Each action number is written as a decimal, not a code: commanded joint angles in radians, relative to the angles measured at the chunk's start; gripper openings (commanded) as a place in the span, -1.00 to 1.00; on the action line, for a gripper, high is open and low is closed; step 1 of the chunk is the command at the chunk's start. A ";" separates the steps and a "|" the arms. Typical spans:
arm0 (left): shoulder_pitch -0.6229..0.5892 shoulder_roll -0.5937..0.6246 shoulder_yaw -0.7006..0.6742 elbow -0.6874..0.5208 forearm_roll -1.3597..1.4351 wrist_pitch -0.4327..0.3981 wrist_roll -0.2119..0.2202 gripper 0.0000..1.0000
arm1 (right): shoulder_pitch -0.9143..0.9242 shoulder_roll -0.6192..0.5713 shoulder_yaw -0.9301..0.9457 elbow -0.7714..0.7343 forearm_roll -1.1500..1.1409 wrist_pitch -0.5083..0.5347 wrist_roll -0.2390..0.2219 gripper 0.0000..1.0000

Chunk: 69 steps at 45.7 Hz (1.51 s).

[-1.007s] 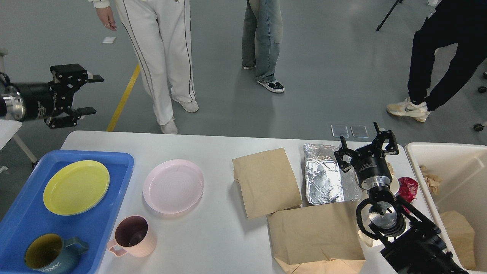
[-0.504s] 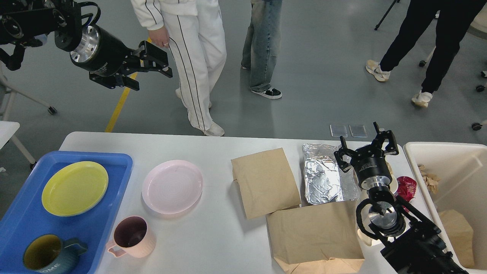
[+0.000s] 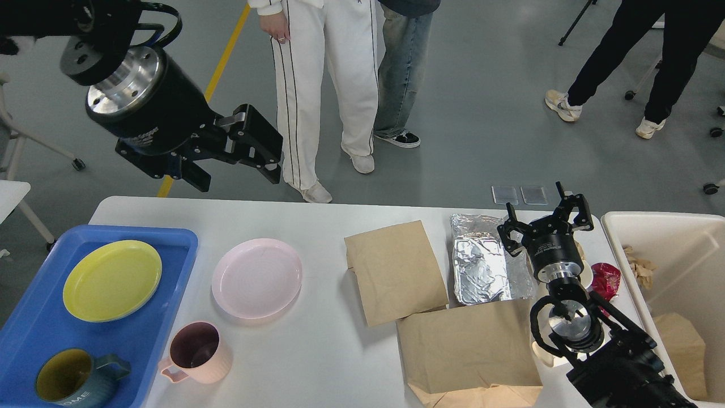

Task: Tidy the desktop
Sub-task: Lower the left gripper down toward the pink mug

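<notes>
The white desktop (image 3: 317, 351) carries a pink plate (image 3: 256, 277), a pink mug (image 3: 198, 351), two flat brown paper bags (image 3: 396, 269) (image 3: 470, 345), a crumpled foil tray (image 3: 481, 266) and a red wrapper (image 3: 606, 277). My left gripper (image 3: 238, 173) is open and empty, held high over the table's far left edge. My right gripper (image 3: 544, 218) is open and empty, held well above the table near the right edge of the foil tray. My right arm hides part of a white object by the red wrapper.
A blue tray (image 3: 34, 334) at the left holds a yellow plate (image 3: 112, 280) and a blue-grey mug (image 3: 73, 382). A cream bin (image 3: 679, 238) with paper scraps stands at the right. People (image 3: 323, 85) stand just beyond the far edge.
My left arm has swung up and to the right, from beside the table's left end to above its far left edge. The people behind have shifted. My right arm has not moved.
</notes>
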 commanded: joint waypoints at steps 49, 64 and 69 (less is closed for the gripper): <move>0.303 0.184 0.052 -0.008 -0.081 0.124 0.298 0.94 | 0.000 0.000 0.000 0.000 0.000 0.000 0.000 1.00; 0.696 0.297 -0.078 0.081 -0.035 0.325 0.315 0.93 | 0.000 0.000 0.000 0.000 0.000 0.000 0.000 1.00; 0.831 0.275 -0.120 0.093 0.029 0.457 0.317 0.93 | 0.000 0.000 0.000 0.000 0.000 0.000 0.000 1.00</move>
